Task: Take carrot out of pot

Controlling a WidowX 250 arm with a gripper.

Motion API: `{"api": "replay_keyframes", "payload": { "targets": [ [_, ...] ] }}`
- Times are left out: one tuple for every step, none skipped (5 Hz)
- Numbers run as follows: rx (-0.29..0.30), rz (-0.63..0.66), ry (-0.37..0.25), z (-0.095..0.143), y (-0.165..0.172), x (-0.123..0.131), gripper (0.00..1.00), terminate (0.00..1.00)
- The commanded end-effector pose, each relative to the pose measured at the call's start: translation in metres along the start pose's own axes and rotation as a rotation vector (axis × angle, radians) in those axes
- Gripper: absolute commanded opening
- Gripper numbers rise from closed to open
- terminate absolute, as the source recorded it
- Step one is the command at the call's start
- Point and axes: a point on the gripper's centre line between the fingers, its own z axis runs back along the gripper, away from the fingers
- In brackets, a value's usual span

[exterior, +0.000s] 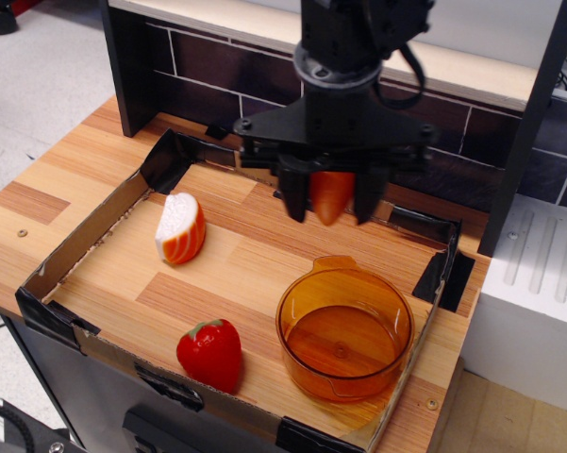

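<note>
The claw [331,196] hangs in the air above the middle of the wooden worktop [66,175], its two dark fingers [297,195] pointing down and closed onto the carrot [330,193]. The carrot is pinched between them with its rounded tip facing down, and only its lower orange body shows below the black bar of the claw. It is clear of every surface and sits higher in the picture than the pot [344,328], toward the back of the tray; how far above the worktop it is cannot be judged from this single view.

The pot stands upright at the front right corner of the cardboard tray [83,238], its amber walls translucent and its inside holding nothing but the glossy bottom. One small rim handle faces the back, toward the claw.

Just left of the pot, near the front wall of the tray, lies a red strawberry [209,354] with green leaves. Farther back and to the left, well apart from both, an orange-and-white striped wedge [180,228] rests on the tray floor. A dark brick-pattern wall [217,80] runs behind the worktop.
</note>
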Motion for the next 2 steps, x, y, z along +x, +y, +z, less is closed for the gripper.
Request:
{"api": "replay_keyframes", "payload": {
  "targets": [
    [0.062, 0.081, -0.057, -0.025, 0.026, 0.042, 0.00, 0.00],
    [0.091, 0.099, -0.054, -0.042, 0.031, 0.047, 0.00, 0.00]
  ]
}}
